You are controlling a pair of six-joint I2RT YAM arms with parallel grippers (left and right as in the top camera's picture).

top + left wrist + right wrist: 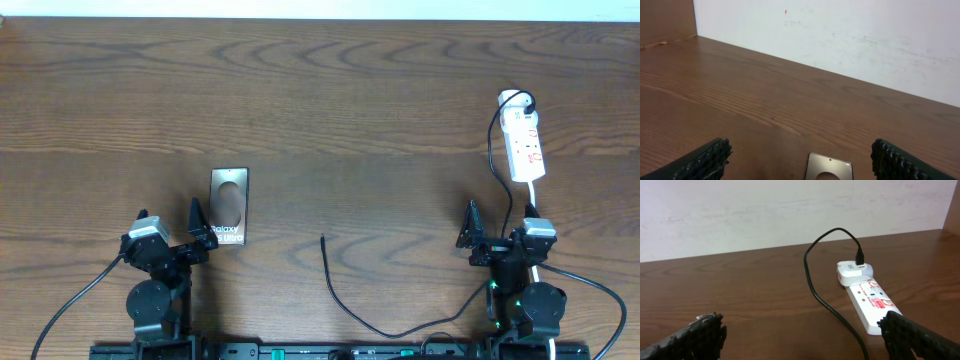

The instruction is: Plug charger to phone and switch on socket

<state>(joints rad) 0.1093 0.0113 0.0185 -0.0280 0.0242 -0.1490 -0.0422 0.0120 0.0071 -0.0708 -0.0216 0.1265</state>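
Both claws stood wide open and held nothing. The left claw (801, 147) hung high over the table (320, 90), just left of the phone (229, 207). The right claw (802, 317) faced the socket (525, 148) at the far right.

The phone lay flat, face up, with its lettered end toward the near side. The charger (322, 240) was already seated in the white adapter at the far end of the socket. From there it ran down the right side, passed by the right arm's base, and curled back left. Its loose plug tip lay on bare wood between the two arms, right of the phone and apart from it.

The step in hand looked to be picking up that loose tip. It would go best with a grip just behind the plug, leaving the tip sticking out straight so it could be aimed. The cable was thin and springy, so a grip further back would probably let the end droop or twist. The phone's port could not be seen. The light slab would likely slide under a push, so the other claw ought to brace it. Whether the socket's switch was on could not be told.
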